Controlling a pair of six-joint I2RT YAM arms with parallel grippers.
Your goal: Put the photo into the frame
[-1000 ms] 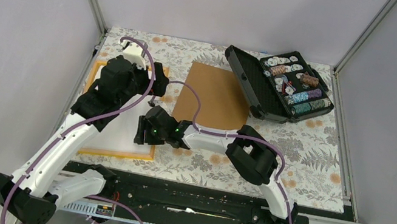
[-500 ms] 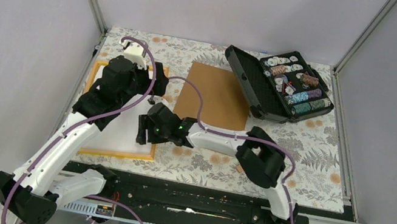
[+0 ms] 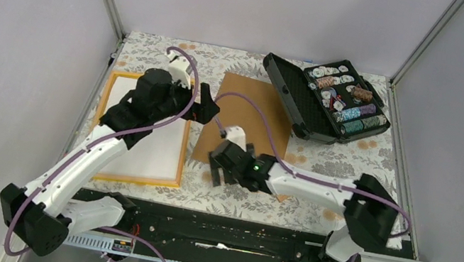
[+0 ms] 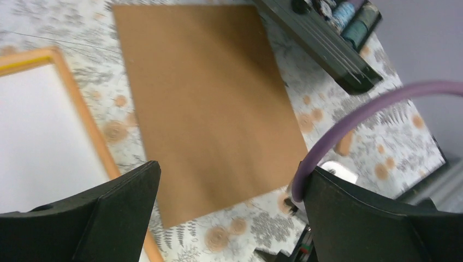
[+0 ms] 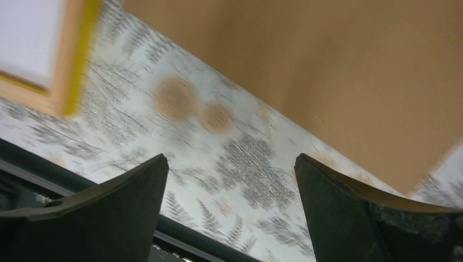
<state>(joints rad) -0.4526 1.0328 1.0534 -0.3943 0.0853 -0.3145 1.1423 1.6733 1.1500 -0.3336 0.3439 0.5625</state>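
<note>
- Right gripper [image 3: 217, 170] is hovering low over the floral-print tablecloth [image 3: 380, 173], at the near-left corner of the plain brown rectangular backing board [image 3: 256, 106]. The right wrist view is showing its black fingers [image 5: 131, 191] spread wide with nothing between them.
- The large thin-bordered orange-yellow rectangular picture frame [image 3: 141, 178] is lying flat on the left side of the table, just left of the right gripper and clear of it.
- The large rectangular paper photo [image 3: 157, 150] is sitting inside the frame border with its plain white back up. The left arm is crossing over it and hiding its middle.
- Left gripper [image 3: 205, 113] is hanging above the strip of cloth between the frame's far-right corner and the board's left edge. Its jaws are standing apart and holding nothing, and the board is showing through the gap in the left wrist view.
- The board is lying flat beside the frame, not touching it.
- The open black case of stacked chips [image 3: 325, 98] is sitting at the far right, its lid edge just beside the board's far-right corner.
</note>
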